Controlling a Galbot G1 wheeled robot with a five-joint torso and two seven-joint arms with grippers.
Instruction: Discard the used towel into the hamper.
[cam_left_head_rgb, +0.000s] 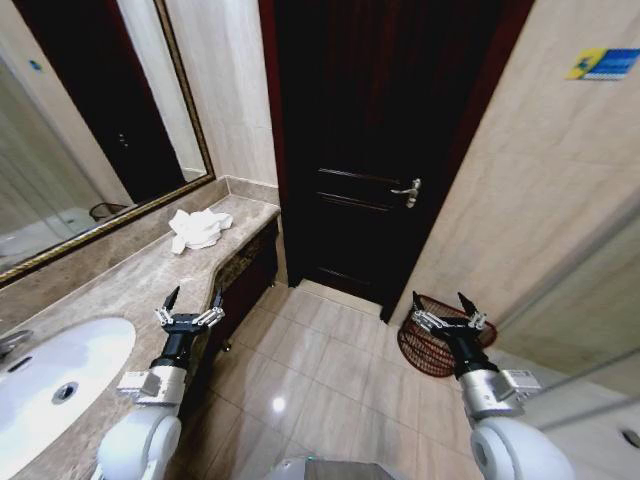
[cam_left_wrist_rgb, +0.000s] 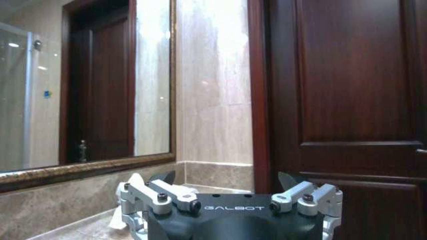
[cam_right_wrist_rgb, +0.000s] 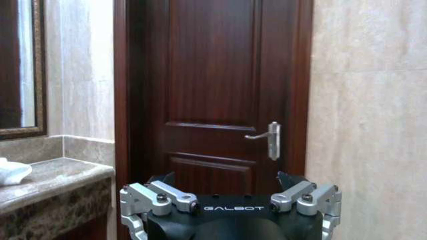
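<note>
While towel (cam_left_head_rgb: 199, 229) nears counter (cam_left_head_rgb: 120, 285) edge, hamper (cam_left_head_rgb: 432, 340) floor-bound

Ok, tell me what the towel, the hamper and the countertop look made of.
Towel: soft white cloth, crumpled into folds. Hamper: dark reddish open weave, wire or wicker, floor visible through it. Countertop: polished beige-brown stone, probably marble, veined and mottled.

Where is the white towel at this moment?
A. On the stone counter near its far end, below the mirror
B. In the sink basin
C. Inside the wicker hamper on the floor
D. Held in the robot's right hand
A. The towel lies crumpled on the counter beside the mirror, well ahead of the open left hand; the hamper stands on the floor by the right hand, which is open too.
</note>
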